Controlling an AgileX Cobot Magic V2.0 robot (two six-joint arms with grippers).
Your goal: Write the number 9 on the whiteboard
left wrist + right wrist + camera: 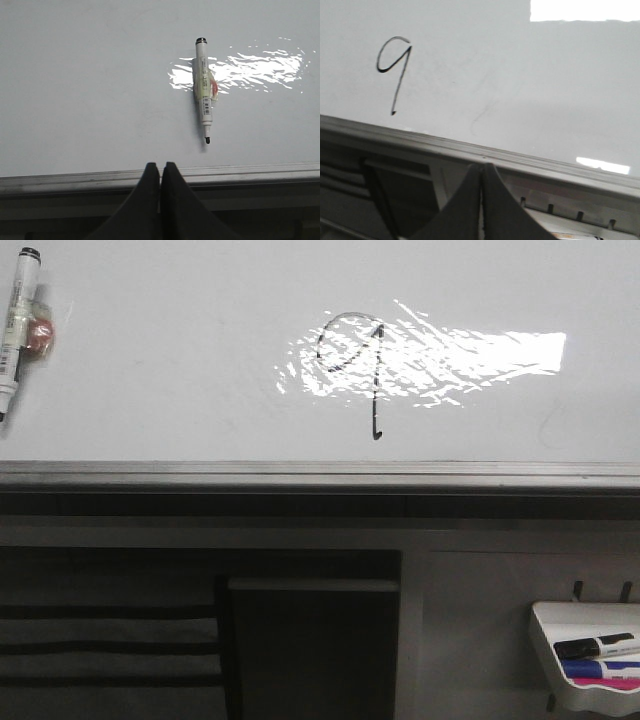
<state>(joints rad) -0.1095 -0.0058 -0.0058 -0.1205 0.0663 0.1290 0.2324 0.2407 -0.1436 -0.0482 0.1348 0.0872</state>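
Front view: whiteboard [150,360] bearing the number 9 [358,365] mid-board under glare (task looks done). Marker [18,320] lying uncapped at far left. Left claw [160,175] and right claw [481,177] pressed closed, empty, below the rail. Risk: ink smearing under any careless sweep.

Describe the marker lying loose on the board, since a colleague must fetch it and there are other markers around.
Start from the whiteboard, the large glossy white surface with a grey rail along its near edge. At its far left edge, well left of the number 9, lies the marker: white-barrelled, with a black cap end. Unlike the markers in the small white tray at lower right, it lies on the board itself.
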